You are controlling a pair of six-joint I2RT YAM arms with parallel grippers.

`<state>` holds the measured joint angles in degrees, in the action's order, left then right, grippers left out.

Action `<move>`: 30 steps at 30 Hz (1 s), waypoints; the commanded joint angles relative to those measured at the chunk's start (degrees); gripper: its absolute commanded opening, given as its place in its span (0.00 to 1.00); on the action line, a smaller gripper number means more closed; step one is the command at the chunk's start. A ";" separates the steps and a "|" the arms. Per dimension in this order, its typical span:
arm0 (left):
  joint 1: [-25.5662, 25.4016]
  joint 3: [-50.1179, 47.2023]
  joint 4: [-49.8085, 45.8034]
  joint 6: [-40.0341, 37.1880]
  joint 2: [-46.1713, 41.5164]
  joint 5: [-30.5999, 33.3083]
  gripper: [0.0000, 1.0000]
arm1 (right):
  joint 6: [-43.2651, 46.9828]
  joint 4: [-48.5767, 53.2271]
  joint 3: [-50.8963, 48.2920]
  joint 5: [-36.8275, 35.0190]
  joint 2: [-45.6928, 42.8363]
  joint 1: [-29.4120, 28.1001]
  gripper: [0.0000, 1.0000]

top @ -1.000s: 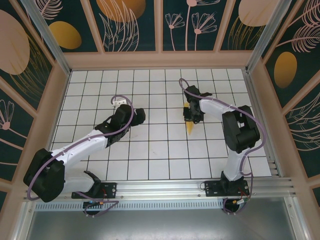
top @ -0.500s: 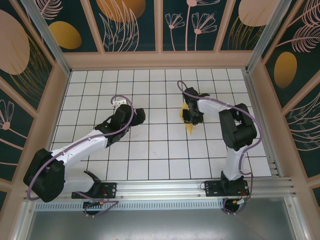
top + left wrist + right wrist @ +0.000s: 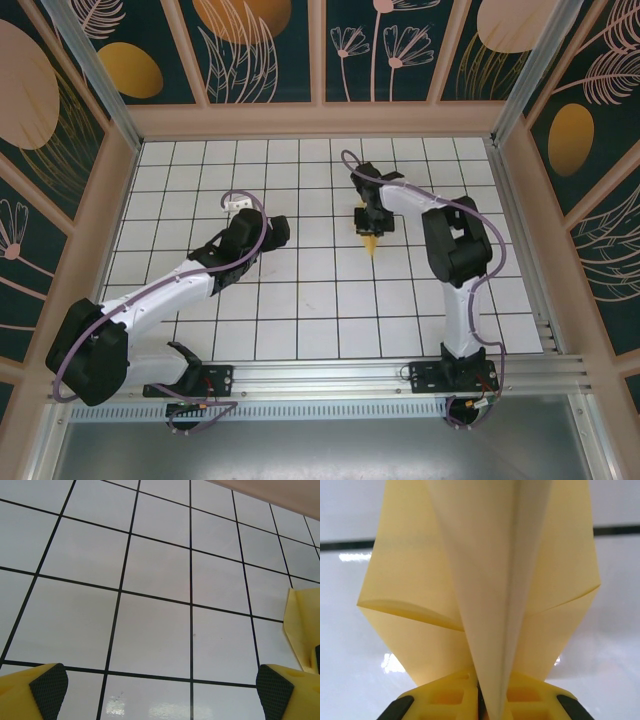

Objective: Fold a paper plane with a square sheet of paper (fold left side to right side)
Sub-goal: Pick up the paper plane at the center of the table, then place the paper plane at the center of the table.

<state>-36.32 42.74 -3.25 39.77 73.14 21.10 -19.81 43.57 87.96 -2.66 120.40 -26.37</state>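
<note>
The square sheet of paper is folded into a narrow yellow paper plane (image 3: 371,243), its point toward the near edge. My right gripper (image 3: 368,222) is shut on it right of the table's middle. In the right wrist view the centre fold (image 3: 490,580) stands up pinched between the yellow fingers (image 3: 445,700), with the wings spread to both sides over the white tiles. My left gripper (image 3: 275,232) hovers to the left, open and empty. Its black pads (image 3: 47,685) stand far apart, and an edge of the yellow paper (image 3: 302,625) shows at the right.
The white gridded table (image 3: 300,300) is boxed in by wooden-framed walls (image 3: 320,120) at the back and on both sides. An aluminium rail (image 3: 330,375) with the arm bases runs along the near edge. Bare tiles lie between the two grippers.
My right gripper has carried the paper a short way to the left and slightly back, and its jaws have pressed tighter on the fold. The left arm has not moved.
</note>
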 commanded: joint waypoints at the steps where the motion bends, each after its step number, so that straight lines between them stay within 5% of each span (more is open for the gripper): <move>1: 0.10 -0.11 -0.61 -1.27 -1.17 1.47 0.98 | 0.48 3.14 4.56 -2.64 3.61 -0.13 0.14; 8: 0.02 0.06 -0.88 -1.58 -0.99 1.84 0.98 | 1.09 5.62 12.32 -1.86 7.59 -0.11 0.14; 30: 0.04 0.06 -0.53 -1.55 -0.46 1.43 0.99 | -0.75 7.04 12.18 1.20 6.03 -3.72 0.14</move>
<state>-36.32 42.74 -3.25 39.05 73.14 21.71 -19.86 48.05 98.94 -2.92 126.98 -29.45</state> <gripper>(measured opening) 0.985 0.144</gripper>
